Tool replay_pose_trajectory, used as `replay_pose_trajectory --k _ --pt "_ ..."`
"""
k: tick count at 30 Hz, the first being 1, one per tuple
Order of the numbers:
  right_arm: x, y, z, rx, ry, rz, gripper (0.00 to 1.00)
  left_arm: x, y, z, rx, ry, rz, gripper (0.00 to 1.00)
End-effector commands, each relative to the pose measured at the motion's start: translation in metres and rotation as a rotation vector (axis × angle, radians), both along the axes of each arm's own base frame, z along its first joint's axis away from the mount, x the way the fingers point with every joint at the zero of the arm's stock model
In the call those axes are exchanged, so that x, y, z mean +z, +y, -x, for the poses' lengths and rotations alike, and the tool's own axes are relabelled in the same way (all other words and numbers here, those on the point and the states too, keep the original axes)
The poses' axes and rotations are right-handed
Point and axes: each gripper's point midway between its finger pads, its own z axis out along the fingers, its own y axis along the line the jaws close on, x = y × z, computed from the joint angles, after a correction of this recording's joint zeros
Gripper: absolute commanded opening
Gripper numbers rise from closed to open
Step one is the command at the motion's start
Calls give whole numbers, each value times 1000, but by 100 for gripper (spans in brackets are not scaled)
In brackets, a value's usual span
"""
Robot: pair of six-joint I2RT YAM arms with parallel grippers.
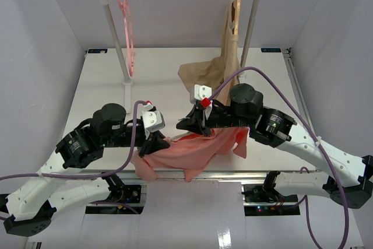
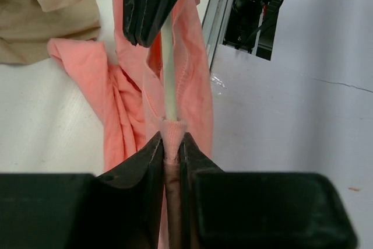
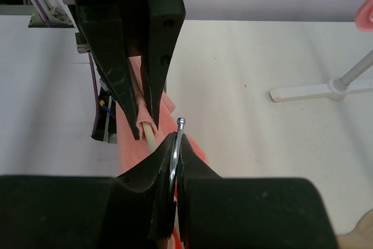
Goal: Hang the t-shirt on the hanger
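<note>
The hanger (image 2: 169, 68) is gripped in two spots so that it cannot swing. The left gripper (image 2: 172, 140) is clamped on its shirt-covered tip, the right gripper (image 3: 175, 137) on its silver hook (image 3: 180, 124). The pink t-shirt (image 1: 192, 150) is draped over it.

Most of hanger (image 2: 169, 68) hidden w/in t-shirt (image 1: 192, 150) folds, shape can't be made out.
</note>
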Motion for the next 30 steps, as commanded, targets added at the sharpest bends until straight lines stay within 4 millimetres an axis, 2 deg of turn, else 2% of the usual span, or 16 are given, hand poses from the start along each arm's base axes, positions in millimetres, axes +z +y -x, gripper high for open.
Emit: replay_pose_trajectory --k 1,4,7,9,11,17,22,26,28,29,30 --pt "50 -15 2 -25 -63 -109 8 63 16 -2 80 -114 126 42" --pt "61 -26 3 -55 -53 -109 8 77 35 -2 136 -165 140 46" --pt "75 -39 2 -100 -63 -123 8 95 66 -4 258 -233 194 48" --pt "86 -49 2 -129 -75 -143 8 100 82 -7 331 -256 223 50" --pt "94 -53 1 -151 -76 -162 8 97 88 -1 330 -257 236 50" --pt "112 -60 -6 -211 -54 -183 8 75 87 6 298 -227 210 48" --pt "119 -61 -3 -202 -43 -195 8 65 85 0 312 -235 202 51" --pt "122 -64 -2 -207 -44 -204 8 49 73 -5 288 -226 174 51" --pt "122 -64 -3 -212 -45 -205 8 43 68 -6 275 -214 162 48" --pt "122 -64 -3 -214 -45 -205 8 39 65 -7 268 -208 155 44" --pt "123 -64 -3 -215 -45 -205 8 36 62 -7 259 -201 148 35"
